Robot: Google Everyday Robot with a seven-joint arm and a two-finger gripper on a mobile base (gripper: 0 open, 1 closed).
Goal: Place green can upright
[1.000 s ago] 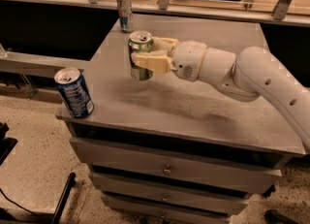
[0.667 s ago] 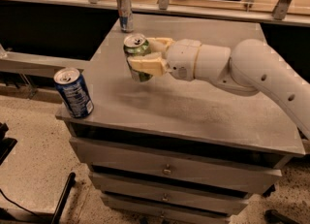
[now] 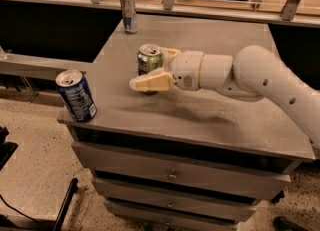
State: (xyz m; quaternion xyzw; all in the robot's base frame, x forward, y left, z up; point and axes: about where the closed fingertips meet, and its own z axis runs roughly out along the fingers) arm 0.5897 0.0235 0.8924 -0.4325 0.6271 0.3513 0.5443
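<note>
In the camera view, the green can (image 3: 149, 61) stands upright near the middle of the cabinet (image 3: 210, 120) top, a little to the left. The gripper (image 3: 150, 69) is open around it from the right side. If the gripper pulls away with a finger against the can, it may drag the can and tip it. The blue can (image 3: 76, 96) stands at the cabinet's front left corner.

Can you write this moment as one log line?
green can: upright on table | gripper: around the green can | dark blue can: upright, front-left corner | slim can: upright, back edge
</note>
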